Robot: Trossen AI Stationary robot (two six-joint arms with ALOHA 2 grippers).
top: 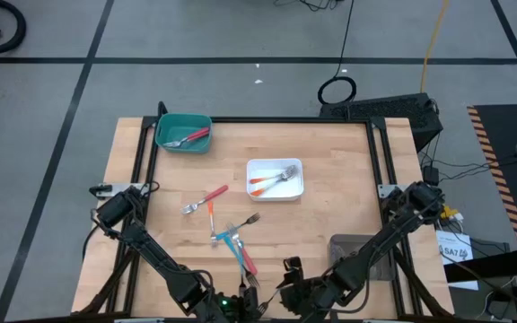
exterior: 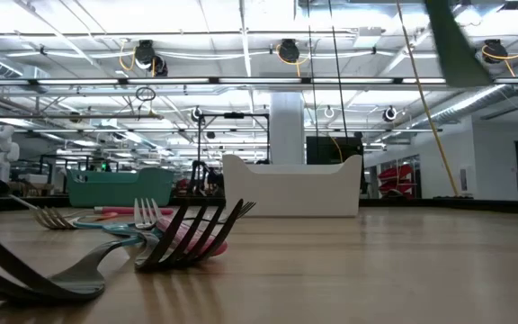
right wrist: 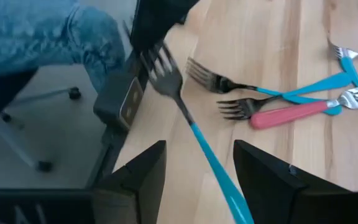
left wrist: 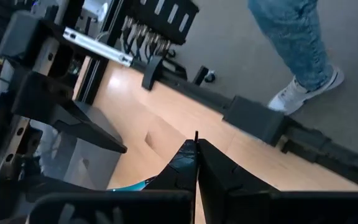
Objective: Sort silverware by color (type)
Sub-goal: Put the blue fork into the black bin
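Wooden butcher-block table (top: 348,170) carries all the silverware. Landmark: white rectangular tray (top: 275,178), near table centre, holding two orange-handled forks (top: 267,183). Teal square tray (top: 183,131) sits well apart from the white tray, at the far-left table corner, with a red-handled fork (top: 191,137) inside. Toward the near-left of the white tray lie a loose red-handled fork (top: 206,197) and an orange-handled fork (top: 212,218) near it. Nearer the front edge than the white tray: crossed pile of blue-handled forks (right wrist: 291,94) with a pink-handled fork (right wrist: 303,112) touching them. Grey flat tray (top: 359,254) lies near-right of the white tray. Left gripper (left wrist: 196,146) at front edge, fingers clenched, metal fork head clamped, blue handle pointing toward the right gripper. Right gripper (right wrist: 199,163) beside it, fingers spread, grasping nothing. A person's jeans leg and white shoe (left wrist: 303,87) show beyond the table.
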